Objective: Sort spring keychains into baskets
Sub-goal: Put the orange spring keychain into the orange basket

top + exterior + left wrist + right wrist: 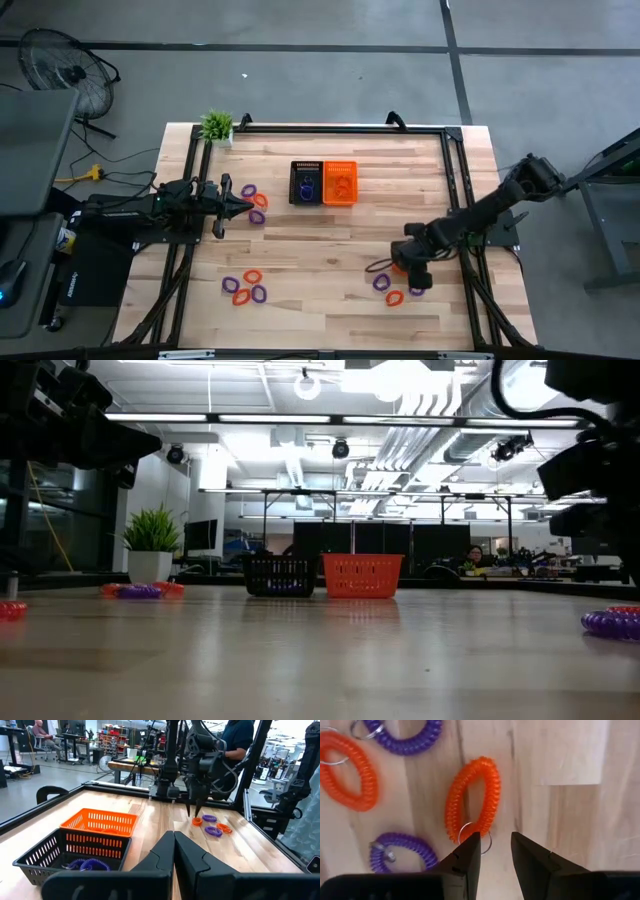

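Note:
The black basket (306, 183) and the orange basket (340, 182) stand side by side near the table's far middle. Purple keychains (87, 865) lie in the black one, and an orange-red keychain lies in the orange one. My right gripper (495, 842) is open and points down over an orange-red keychain (472, 800), at the end with its metal ring (475, 839). More purple and orange-red loops (400, 290) lie around it. My left gripper (243, 206) is shut and empty, level above the table beside four loops (256, 202).
Another cluster of purple and orange-red keychains (245, 287) lies near the table's front left. A small green potted plant (217, 126) stands at the far left corner. A black frame rail (330, 130) runs around the table. Bare wood lies between the baskets and the near edge.

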You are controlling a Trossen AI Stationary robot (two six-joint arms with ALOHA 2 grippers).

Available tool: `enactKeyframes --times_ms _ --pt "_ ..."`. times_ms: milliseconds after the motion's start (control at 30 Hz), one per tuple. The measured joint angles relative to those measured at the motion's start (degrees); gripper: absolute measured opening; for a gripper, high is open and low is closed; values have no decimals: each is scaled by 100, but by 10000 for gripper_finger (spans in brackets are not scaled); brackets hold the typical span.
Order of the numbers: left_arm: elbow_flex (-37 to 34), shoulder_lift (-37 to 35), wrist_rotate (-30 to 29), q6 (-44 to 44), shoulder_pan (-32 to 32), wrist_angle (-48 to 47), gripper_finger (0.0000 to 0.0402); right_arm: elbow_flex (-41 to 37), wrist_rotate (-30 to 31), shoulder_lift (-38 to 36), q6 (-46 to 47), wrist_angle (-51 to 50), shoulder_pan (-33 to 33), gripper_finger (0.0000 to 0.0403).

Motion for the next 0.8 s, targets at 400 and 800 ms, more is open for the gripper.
enactKeyframes --times_ms 400,800 --pt "0 1 0 0 0 0 1 2 -4 2 140 235 53 103" --pt "0 2 0 0 2 0 1 2 34 11 275 763 -85 103"
